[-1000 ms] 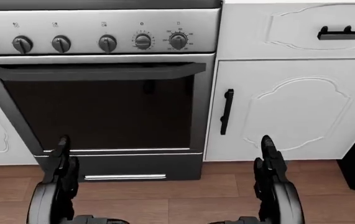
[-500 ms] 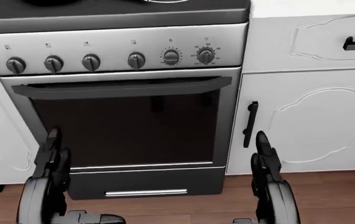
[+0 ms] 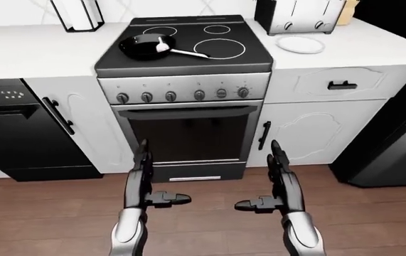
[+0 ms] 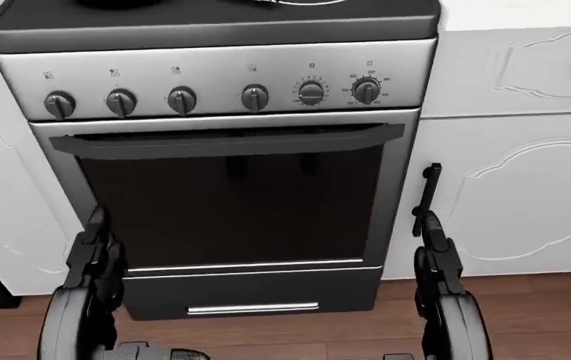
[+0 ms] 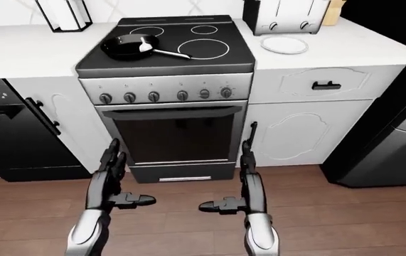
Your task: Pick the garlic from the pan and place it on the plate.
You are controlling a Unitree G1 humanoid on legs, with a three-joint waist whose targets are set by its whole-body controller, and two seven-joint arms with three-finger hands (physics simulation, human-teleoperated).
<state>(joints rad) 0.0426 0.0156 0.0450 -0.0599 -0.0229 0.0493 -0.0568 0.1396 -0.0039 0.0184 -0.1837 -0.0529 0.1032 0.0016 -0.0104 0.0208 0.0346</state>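
Light is even and diffuse across all three views, bright without any single visible source. The white stone worktop (image 3: 39, 50) reads nearly blown out, with little surface detail. Shadows are soft: a faint dark band lies under the worktop's overhang and beneath the steel oven's long handle (image 4: 225, 140). The dark glass oven door (image 4: 230, 206) carries dim reflections but no hard glare. The glossy black ceramic hob (image 5: 167, 45) shows a mild sheen. Edges are crisp throughout, with no motion blur or soft focus. Both eye views are wide, and vertical cabinet lines lean inward toward the bottom. The brown wooden floor (image 3: 60, 213) is evenly lit.
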